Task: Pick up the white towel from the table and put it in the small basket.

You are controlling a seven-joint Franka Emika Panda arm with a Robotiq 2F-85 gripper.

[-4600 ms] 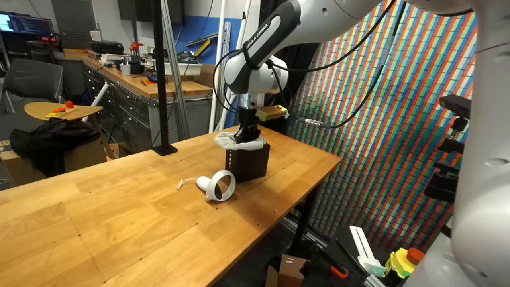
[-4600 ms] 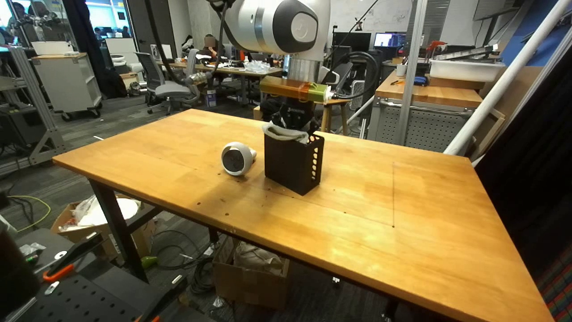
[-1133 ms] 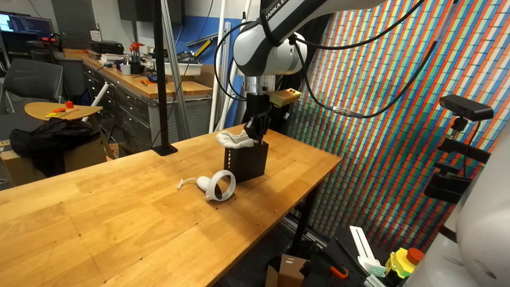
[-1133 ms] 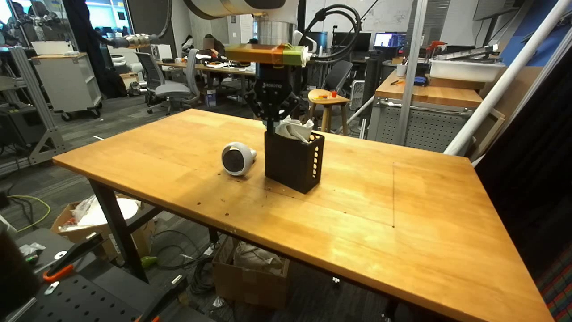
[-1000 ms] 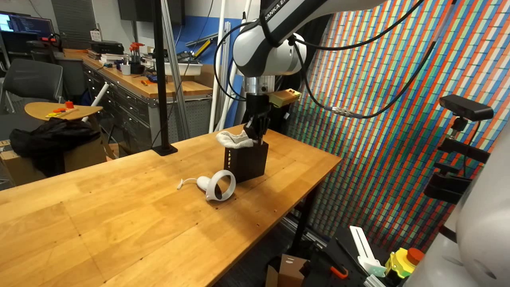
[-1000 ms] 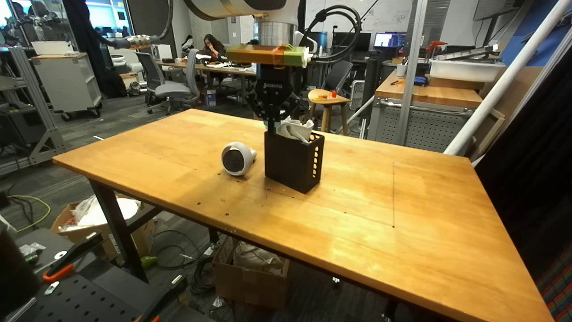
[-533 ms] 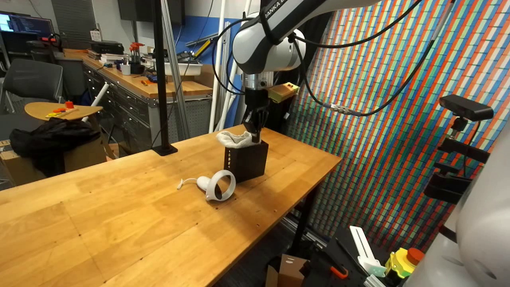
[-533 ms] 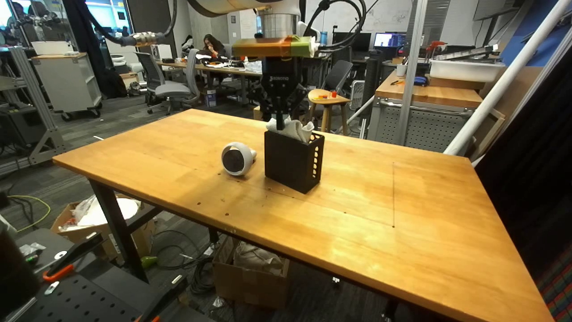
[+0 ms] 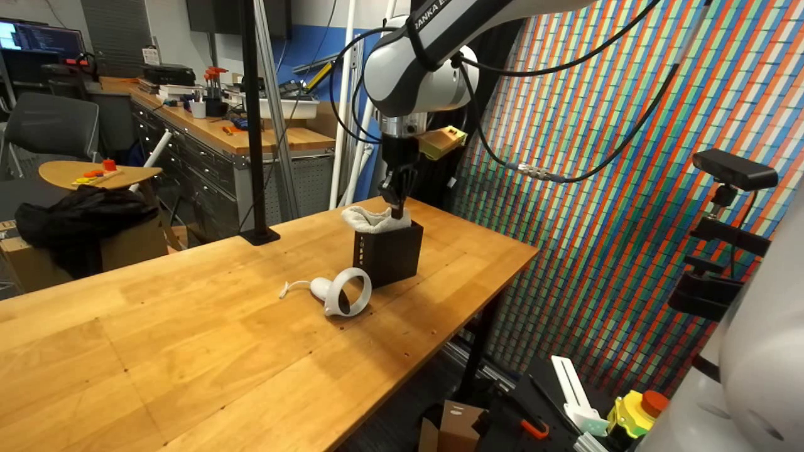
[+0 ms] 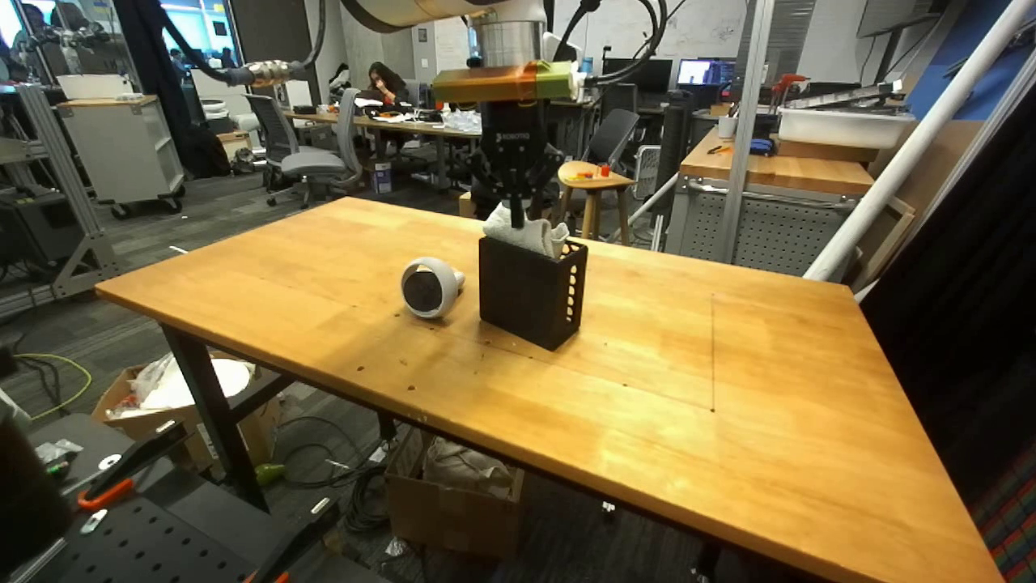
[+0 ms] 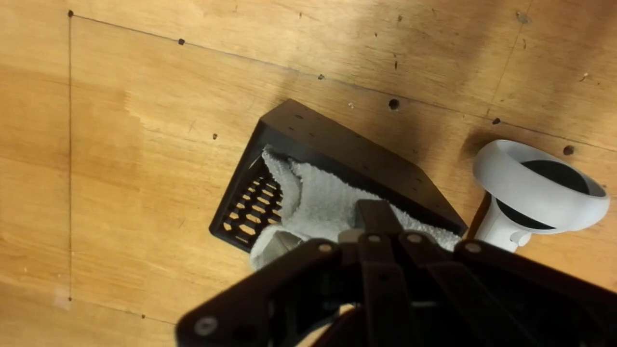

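Note:
The small basket (image 10: pixel 526 295), black with perforated ends, stands upright on the wooden table (image 10: pixel 688 364). The white towel (image 11: pixel 323 197) lies bunched in its mouth, with folds rising above the rim in both exterior views. One fold (image 9: pixel 358 218) bulges over the basket's edge in an exterior view. My gripper (image 10: pixel 516 217) points down over the basket mouth, its fingers together. In the wrist view the fingertips (image 11: pixel 378 214) are right against or just above the towel and cover part of it. I see no cloth pinched between them. How deep the towel reaches inside is hidden.
Close beside the basket lies a white ring-shaped controller (image 11: pixel 506 176) with a short strap. A black upright pole (image 9: pixel 253 138) is fixed at the table's edge. A camera on a stand (image 9: pixel 735 169) is near the arm's base.
Over the last second my shut gripper has risen slightly and shifted from one end of the basket mouth toward its middle. Some seconds ago the gripper was down at the towel, which lay lower.

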